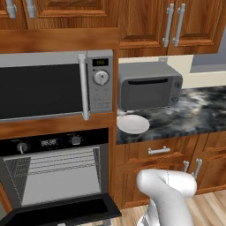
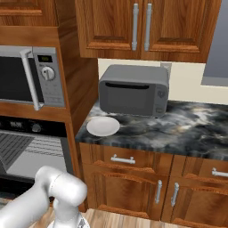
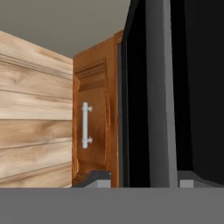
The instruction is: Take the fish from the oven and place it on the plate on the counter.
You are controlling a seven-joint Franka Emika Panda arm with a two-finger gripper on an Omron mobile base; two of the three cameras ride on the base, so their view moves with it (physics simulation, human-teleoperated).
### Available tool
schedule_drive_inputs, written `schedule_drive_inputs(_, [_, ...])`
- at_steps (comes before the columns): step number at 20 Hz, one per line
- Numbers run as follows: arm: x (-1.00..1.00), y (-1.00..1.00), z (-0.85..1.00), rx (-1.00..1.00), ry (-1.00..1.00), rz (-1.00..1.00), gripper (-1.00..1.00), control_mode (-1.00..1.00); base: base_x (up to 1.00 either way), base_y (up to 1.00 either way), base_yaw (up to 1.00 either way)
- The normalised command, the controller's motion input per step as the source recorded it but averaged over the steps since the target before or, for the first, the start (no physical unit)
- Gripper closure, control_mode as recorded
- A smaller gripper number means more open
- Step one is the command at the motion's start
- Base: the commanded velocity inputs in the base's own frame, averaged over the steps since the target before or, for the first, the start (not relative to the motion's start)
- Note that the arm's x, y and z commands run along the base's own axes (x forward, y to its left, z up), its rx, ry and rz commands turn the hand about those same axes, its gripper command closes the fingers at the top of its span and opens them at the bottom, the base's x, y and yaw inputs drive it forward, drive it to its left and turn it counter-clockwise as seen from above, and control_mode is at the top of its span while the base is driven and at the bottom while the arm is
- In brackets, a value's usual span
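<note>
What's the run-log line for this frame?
oven: door open, fish not visible | plate: on counter, bare | end effector: low by door edge, grip unclear

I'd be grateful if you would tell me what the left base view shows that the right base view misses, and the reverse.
Left base view alone: the oven's whole grey cavity, with the side racks and the lowered black door.

Right base view alone: the counter stretching further to the right, with an extra drawer handle under it.

Both: the plate bare on the counter, the grey countertop appliance behind it, and the microwave.
</note>
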Motion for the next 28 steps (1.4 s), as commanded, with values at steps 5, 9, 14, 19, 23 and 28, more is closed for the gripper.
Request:
schedule_drive_inputs(5, [-0.41,0.03,-0.29,0.0,0.02,0.04,1.0,-1.0,0.0,0.0,0.0])
schedule_drive_inputs(9, [-0.11,0.0,0.0,0.0,0.0,0.01,1.0,-1.0,0.0,0.0,0.0])
schedule_drive_inputs(14, [-0.14,0.02,0.04,0.0,-0.01,0.0,1.0,-1.0,0.0,0.0,0.0])
schedule_drive_inputs(19, [-0.43,0.19,0.26,-0.05,-0.07,0.0,-1.0,-1.0,0.0,0.0,0.0])
schedule_drive_inputs(23, [-0.54,0.07,0.74,-0.01,-0.19,0.01,-1.0,-1.0,0.0,0.0,0.0])
schedule_drive_inputs(28, [-0.27,0.01,1.0,0.0,-0.23,0.01,-1.0,-1.0,0.0,0.0,0.0])
